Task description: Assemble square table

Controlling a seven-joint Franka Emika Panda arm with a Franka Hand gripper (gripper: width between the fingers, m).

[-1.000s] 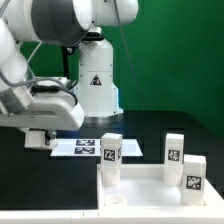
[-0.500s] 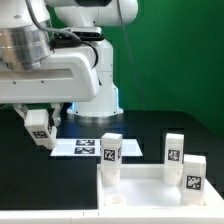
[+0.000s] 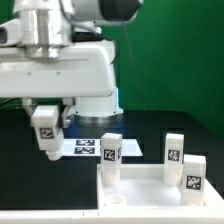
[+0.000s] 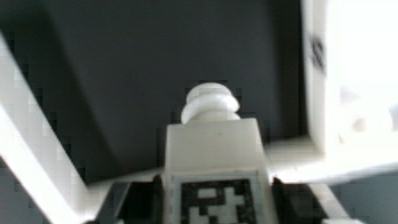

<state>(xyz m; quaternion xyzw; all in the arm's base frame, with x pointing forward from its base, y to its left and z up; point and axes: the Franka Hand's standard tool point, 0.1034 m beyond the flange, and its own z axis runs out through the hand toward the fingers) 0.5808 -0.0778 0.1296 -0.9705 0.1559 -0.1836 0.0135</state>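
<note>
My gripper (image 3: 46, 122) is shut on a white table leg (image 3: 47, 135) with a black-and-white tag and holds it above the black table, at the exterior view's left of the tabletop. In the wrist view the leg (image 4: 214, 150) sits between my dark fingers (image 4: 132, 203), its rounded screw tip (image 4: 212, 99) pointing away. The white square tabletop (image 3: 140, 188) lies underside up at the front right. Three tagged legs stand on it: one at its left corner (image 3: 110, 150), one at the back (image 3: 174, 147), one at the right (image 3: 195, 172).
The marker board (image 3: 88, 147) lies flat on the black table behind the tabletop. The large white robot base (image 3: 97, 95) with a triangle mark stands at the back in front of a green wall. White blurred edges frame the wrist view (image 4: 36, 130).
The arm has swung and risen, so its body now fills the upper exterior view. The held leg has moved slightly right and turned from tilted to nearly upright.
</note>
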